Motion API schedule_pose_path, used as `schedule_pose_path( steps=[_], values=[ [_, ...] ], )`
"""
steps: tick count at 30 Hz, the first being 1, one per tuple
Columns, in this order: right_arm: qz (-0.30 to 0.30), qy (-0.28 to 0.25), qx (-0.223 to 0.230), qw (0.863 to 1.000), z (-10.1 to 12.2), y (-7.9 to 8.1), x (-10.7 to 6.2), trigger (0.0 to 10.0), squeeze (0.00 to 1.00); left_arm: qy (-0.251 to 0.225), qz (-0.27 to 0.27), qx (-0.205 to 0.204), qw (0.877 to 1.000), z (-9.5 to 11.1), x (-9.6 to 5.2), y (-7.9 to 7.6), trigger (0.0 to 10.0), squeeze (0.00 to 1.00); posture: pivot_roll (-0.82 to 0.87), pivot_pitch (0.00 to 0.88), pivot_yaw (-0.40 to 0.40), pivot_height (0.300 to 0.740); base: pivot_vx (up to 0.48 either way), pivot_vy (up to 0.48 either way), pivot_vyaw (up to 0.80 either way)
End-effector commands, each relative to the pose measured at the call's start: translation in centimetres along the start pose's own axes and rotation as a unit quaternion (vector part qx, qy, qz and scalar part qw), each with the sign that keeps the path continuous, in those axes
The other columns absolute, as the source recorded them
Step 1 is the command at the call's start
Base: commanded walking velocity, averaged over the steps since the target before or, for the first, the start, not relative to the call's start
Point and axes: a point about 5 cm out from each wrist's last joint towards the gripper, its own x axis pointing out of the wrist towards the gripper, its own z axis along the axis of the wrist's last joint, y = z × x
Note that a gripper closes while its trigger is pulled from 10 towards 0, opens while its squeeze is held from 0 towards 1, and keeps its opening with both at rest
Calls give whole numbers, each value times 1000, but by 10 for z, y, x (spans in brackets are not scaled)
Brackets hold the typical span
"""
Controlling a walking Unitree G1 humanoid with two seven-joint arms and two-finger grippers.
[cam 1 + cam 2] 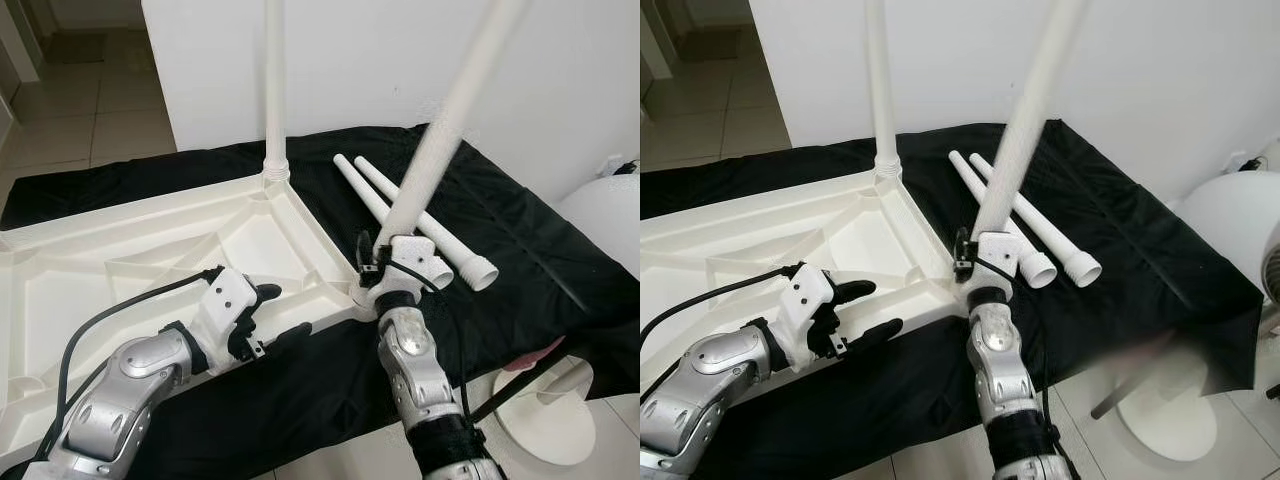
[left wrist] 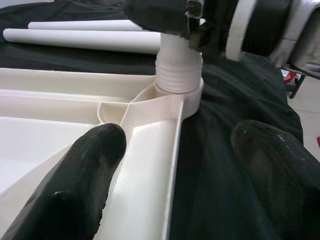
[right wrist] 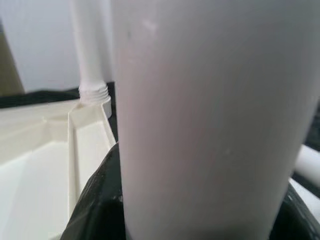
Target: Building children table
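A white plastic tabletop [image 1: 120, 250] lies upside down on a black cloth [image 1: 520, 260]. One white leg [image 1: 275, 90] stands upright in its far corner socket. My right gripper [image 1: 388, 265] is shut on a second leg [image 1: 440, 130], holding it slightly tilted with its threaded end in the near right corner socket [image 2: 177, 92]. Two loose legs [image 1: 425, 220] lie side by side on the cloth beyond it. My left gripper [image 1: 285, 312] is open, its fingers [image 2: 75, 185] straddling the tabletop's near rim just left of that socket.
A white fan base [image 1: 545, 415] stands on the tiled floor at the right front, with a rounded white object [image 1: 605, 215] behind it. A white wall runs along the back. Open tiled floor [image 1: 90, 110] lies at the far left.
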Motion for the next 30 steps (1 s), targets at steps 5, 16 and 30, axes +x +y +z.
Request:
schedule_pose_path(
  steps=[5, 16, 30],
  values=[
    [9, 39, -30, 999, -14, -1, 1, 10000, 0, 1, 2, 2, 1000, 0, 2, 2, 10000, 0, 3, 3, -26, 740, 0, 0, 0],
    [-14, 55, -6, 998, -19, -3, -2, 10000, 0, 1, 4, 3, 1000, 0, 0, 2, 10000, 0, 6, 6, -24, 740, 0, 0, 0],
    [-118, 65, -6, 991, -20, -17, 3, 10000, 0, 3, 2, 2, 1000, -1, -1, 2, 10000, 0, 10, 9, -15, 740, 0, 0, 0]
  ],
)
